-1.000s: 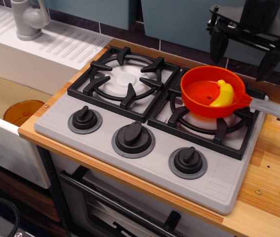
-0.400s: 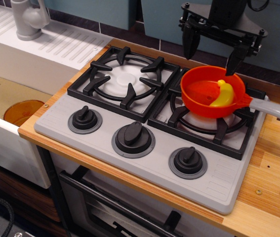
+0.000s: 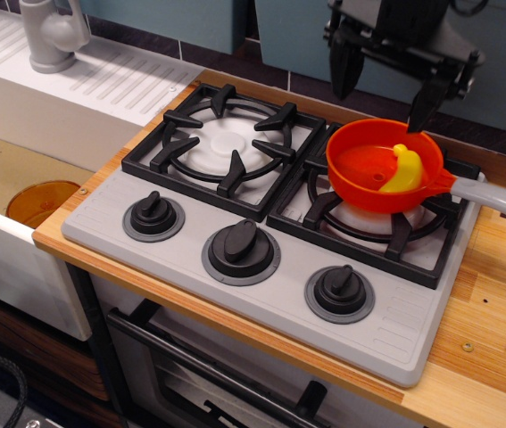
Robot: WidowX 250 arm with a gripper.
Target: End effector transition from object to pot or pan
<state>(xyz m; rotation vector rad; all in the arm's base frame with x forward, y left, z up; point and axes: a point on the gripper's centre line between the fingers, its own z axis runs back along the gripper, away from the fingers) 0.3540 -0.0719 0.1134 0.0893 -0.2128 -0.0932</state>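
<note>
The orange-red toy pan (image 3: 360, 178) sits on the right burner of the toy stove, its light grey handle (image 3: 495, 198) pointing right. A yellow banana-shaped toy (image 3: 402, 169) lies inside it on the right side. My black gripper (image 3: 381, 105) hangs above and just behind the pan's far rim. Its two tapering fingers (image 3: 342, 73) are spread wide apart and hold nothing.
The grey stove (image 3: 270, 285) has black grates and three black knobs along its front. A white sink with a grey faucet (image 3: 52, 34) is at the left, with a translucent amber dish (image 3: 40, 201) in the basin. Wooden counter (image 3: 493, 330) lies at the right.
My gripper has moved left from the upper right corner to above the pan's far rim. In the last half second it hardly shifted. The pan and banana have not moved.
</note>
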